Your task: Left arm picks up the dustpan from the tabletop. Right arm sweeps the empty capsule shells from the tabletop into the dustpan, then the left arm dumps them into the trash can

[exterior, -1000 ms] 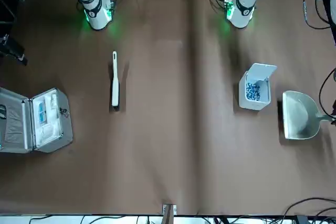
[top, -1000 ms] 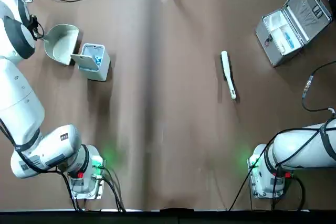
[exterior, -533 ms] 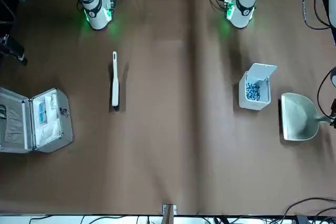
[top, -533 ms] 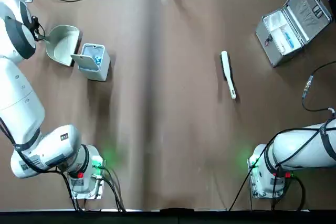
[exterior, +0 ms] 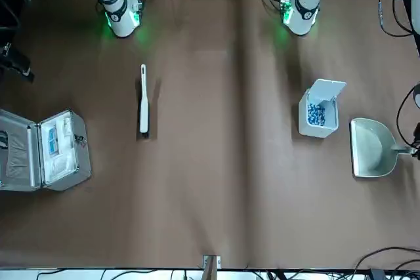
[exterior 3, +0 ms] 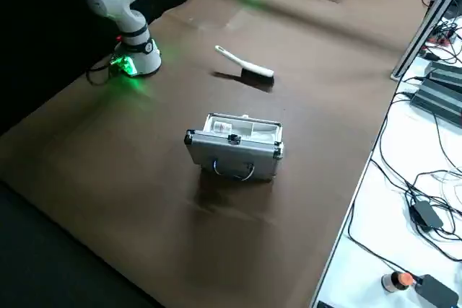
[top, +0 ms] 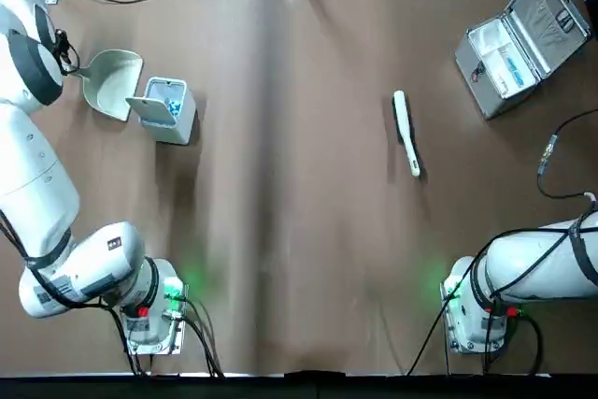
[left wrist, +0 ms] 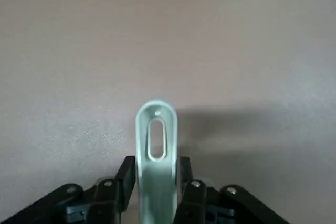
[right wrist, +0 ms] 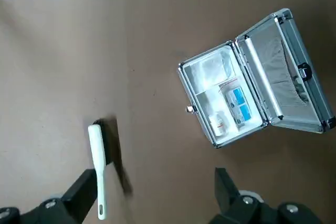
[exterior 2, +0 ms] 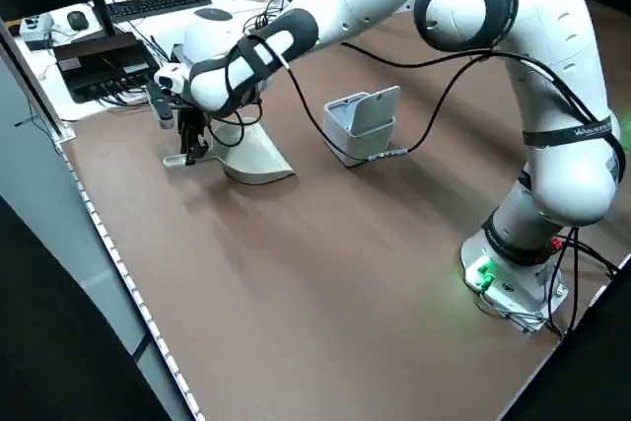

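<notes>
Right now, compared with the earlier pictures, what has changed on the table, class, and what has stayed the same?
The dustpan has come down towards the table, its shadow beside the scoop's edge gone, with the left gripper at its handle. The bin, brush and case stayed put.

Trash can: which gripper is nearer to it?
Left. The left gripper is letting go of the handle of the dustpan beside the trash can; the right gripper hangs open, away on the robot's right.

Top view: overhead, looking down, whole tabletop (top: pixel 308 231) | front: opposite side, facing robot, same tabletop | sides: raised, diagonal | wrists: close, tabletop below; right wrist and right side share case (right wrist: pixel 223 98)
</notes>
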{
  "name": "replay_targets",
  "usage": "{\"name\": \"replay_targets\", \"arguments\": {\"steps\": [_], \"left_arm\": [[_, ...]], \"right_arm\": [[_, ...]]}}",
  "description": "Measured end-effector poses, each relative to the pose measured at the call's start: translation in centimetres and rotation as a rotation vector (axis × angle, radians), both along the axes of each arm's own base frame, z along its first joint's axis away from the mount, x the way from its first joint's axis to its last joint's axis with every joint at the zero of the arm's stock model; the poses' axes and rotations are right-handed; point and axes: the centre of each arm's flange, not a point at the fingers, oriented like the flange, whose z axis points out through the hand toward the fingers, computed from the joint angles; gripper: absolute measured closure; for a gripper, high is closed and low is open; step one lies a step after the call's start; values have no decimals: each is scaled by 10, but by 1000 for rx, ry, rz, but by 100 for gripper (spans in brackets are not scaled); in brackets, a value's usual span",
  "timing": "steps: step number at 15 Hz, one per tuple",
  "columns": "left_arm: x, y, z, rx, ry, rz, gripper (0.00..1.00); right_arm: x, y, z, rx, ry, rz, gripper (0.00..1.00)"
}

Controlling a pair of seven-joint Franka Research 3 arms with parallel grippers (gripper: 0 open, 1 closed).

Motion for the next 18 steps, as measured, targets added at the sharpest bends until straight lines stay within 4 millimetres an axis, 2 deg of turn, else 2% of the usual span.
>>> {"name": "replay_targets", "arguments": {"steps": [2,4,6,8,10,13,18], "left_arm": [[0,0,1,2,-3,-1,54],[3,-1,8,8,-17,-5,37],[7,-3,28,10,-27,-6,20],[8,-9,61,-1,-16,-3,2],[12,-29,100,-18,4,-18,0],[19,-77,149,-37,38,-69,0],[24,-146,200,-30,117,-179,0]], "right_arm": [[0,0,0,0,2,0,1],[0,0,0,0,3,-1,1],[0,0,0,0,3,-1,1],[0,-1,0,0,3,-1,1],[0,-1,0,0,3,-1,1],[0,-1,0,0,3,-1,1],[0,-1,0,0,3,-1,1]]}}
